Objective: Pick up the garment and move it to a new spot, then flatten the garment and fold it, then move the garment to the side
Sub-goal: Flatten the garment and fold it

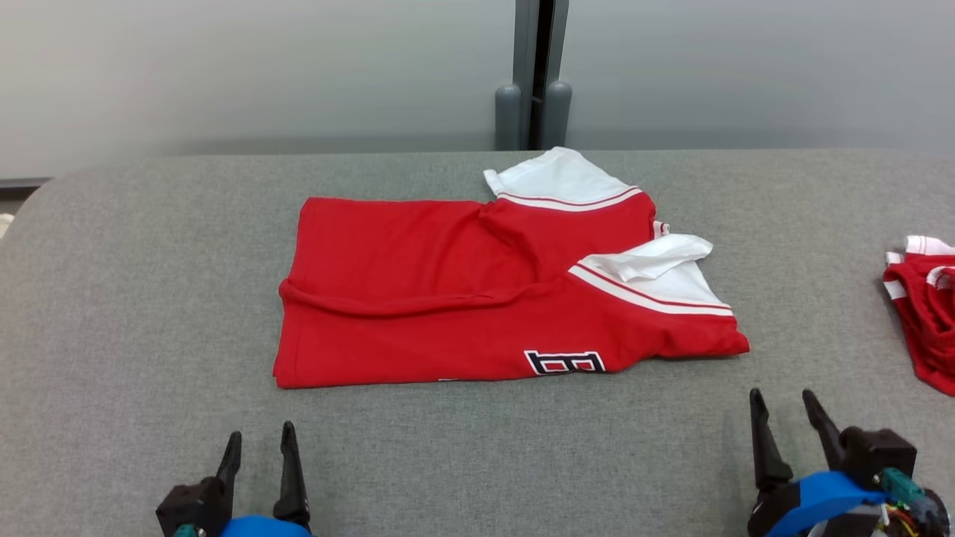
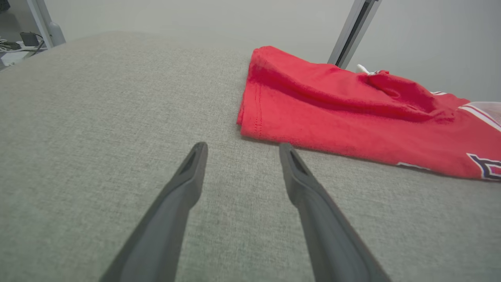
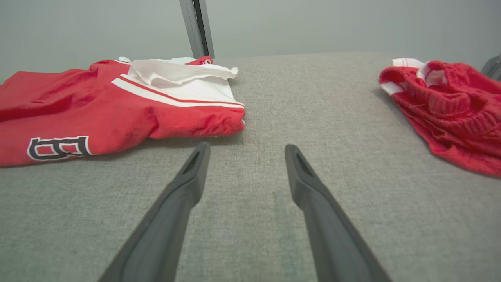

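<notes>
Near edge of the grey table (image 1: 112,358): left gripper (image 1: 261,430) left of centre, right gripper (image 1: 781,393) toward the right, both with fingers spread, pinching nothing, tips short of the cloth. Mid-table: red garment (image 1: 448,298) with white striped sleeves, folded over, 1 sleeve rumpled. Right edge: 2nd red garment (image 1: 925,313), bunched. Beyond the far edge: grey post (image 1: 533,74).

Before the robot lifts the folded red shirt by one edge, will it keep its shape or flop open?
Probably floppy: the red shirt is soft, creased cloth, so its layers would likely hang open. The loose white sleeve may unfold first. Pushed, it would probably bunch up.
</notes>
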You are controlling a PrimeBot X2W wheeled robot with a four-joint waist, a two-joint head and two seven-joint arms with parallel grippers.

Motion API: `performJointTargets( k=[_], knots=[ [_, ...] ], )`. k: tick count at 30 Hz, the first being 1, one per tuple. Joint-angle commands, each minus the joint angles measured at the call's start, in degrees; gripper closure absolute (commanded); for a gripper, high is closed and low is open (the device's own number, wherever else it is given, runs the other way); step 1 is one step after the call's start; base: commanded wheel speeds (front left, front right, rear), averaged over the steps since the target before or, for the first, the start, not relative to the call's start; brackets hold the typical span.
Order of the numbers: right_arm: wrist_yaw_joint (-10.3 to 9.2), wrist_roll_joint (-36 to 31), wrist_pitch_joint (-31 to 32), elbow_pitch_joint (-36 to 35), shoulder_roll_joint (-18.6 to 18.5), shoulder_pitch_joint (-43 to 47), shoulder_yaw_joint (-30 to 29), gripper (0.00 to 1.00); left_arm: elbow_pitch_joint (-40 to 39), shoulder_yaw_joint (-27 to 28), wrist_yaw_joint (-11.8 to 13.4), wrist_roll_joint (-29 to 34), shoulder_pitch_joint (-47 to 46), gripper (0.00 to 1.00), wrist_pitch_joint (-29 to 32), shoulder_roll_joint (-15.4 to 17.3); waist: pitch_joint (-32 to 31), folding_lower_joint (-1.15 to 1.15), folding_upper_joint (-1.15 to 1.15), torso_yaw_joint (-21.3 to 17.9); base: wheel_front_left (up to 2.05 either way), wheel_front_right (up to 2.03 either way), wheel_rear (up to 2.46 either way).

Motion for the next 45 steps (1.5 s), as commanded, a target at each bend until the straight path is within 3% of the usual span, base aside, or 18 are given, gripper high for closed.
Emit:
performJointTargets(
  k=[1, 11, 23, 27, 37, 38, 39, 40, 41, 45],
  knots=[
    [-0.02, 0.63, -0.18, 0.06, 0.09, 0.84, 0.41, 0.0, -0.34, -0.27, 0.29, -0.29, 0.49, 0.0, -0.25, 0.05, -0.67, 0.01, 0.0, -0.34, 0.0, 0.0, 0.0],
    [-0.02, 2.31, -0.18, -0.28, 0.07, -0.97, 2.04, 0.0, 0.67, -1.48, 0.12, -1.63, -2.91, 0.0, -0.25, 0.03, 0.69, 0.01, 0.0, -0.34, 0.0, 0.0, 0.0],
    [-0.02, 4.13, -0.18, -0.47, 0.06, -11.49, 2.59, 0.0, 13.89, 3.29, -0.44, 1.98, -18.17, 0.0, -0.21, 0.53, 8.67, 0.01, 0.0, -1.86, 0.0, 0.0, 0.0],
    [-0.02, 3.99, -0.18, 3.15, 0.06, -15.07, 2.23, 0.0, 18.08, 3.26, -1.18, 3.39, -20.7, 0.0, -0.06, 0.7, 10.68, 0.01, 0.0, -1.98, 0.0, 0.0, 0.0],
    [-0.02, 0.43, 0.27, 19.78, 0.16, -18.41, 2.24, 0.0, 23.51, 1.45, -2.67, 4.39, -19.15, 0.0, 0.34, 0.03, 11.71, 0.01, 0.0, -0.57, 0.0, 0.0, 0.0],
    [-0.02, 0.64, 0.35, 20.69, 0.17, -18.17, 2.51, 0.51, 24.54, 0.89, -2.88, 4.31, -18.73, 0.0, 0.38, -0.05, 11.55, 0.01, 0.0, -0.54, 0.0, 0.0, 0.0],
    [-0.02, 1.04, 0.38, 21.44, 0.24, -17.89, 2.97, 0.91, 25.36, 0.3, -3.31, 4.07, -18.58, 0.0, 0.57, -0.15, 11.4, 0.01, 0.0, -0.52, 0.0, 0.0, 0.0],
    [-0.02, 1.28, 0.39, 21.84, 0.32, -17.7, 3.31, 1.0, 26.16, -0.26, -3.76, 3.79, -18.45, 0.73, 0.63, -0.24, 11.22, 0.01, 0.0, -0.52, 0.0, 0.0, 0.0],
    [-0.02, 1.79, 0.39, 22.01, 0.37, -17.47, 3.61, 1.0, 26.96, -1.07, -4.17, 3.38, -18.25, 1.0, 0.71, -0.37, 10.96, 0.01, 0.0, -0.54, 0.0, 0.0, 0.0],
    [-0.02, 3.77, 0.09, 18.87, 0.16, -17.31, 3.24, 1.0, 26.42, -3.24, -5.03, 1.22, -18.95, 1.0, 0.6, -0.42, 9.73, 0.01, 0.0, -0.54, 0.0, 0.0, 0.0]
  ],
)
